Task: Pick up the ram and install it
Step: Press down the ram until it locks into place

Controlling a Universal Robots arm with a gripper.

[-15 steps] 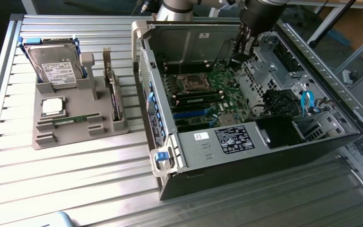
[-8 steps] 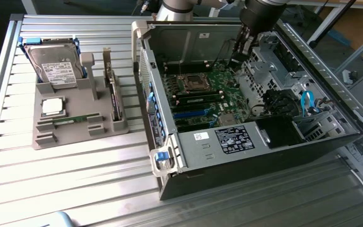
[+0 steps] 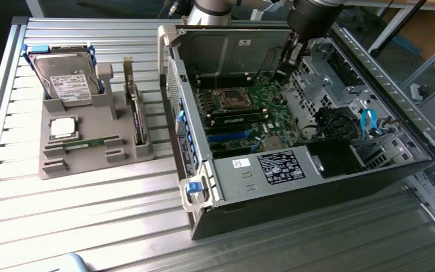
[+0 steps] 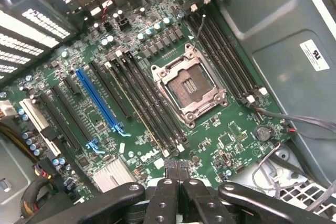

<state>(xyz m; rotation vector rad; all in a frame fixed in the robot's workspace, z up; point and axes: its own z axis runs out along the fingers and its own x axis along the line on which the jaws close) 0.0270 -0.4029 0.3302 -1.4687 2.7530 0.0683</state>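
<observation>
The ram [image 3: 89, 144], a narrow green stick, lies flat in a slot at the front of the grey holder [image 3: 59, 170], at the exterior view's left. My gripper [image 3: 286, 63] hangs inside the open computer case [image 3: 293, 170], over the far end of the green motherboard [image 4: 231, 129] and well away from the ram. Its two black fingertips [image 4: 169, 167] are pressed together, so the gripper [image 4: 176, 167] is shut with nothing between them. Black memory slots [image 4: 152, 103] run beside the empty processor socket [image 4: 189, 85]. One slot shows a thin yellowish edge along its length.
The holder also carries a hard drive [image 3: 66, 79], a square silver processor chip [image 3: 64, 127] and an upright card with a metal bracket [image 3: 136, 107]. Cables [image 4: 294, 124] and a blue slot [image 4: 100, 100] lie on the board. The case walls enclose the gripper.
</observation>
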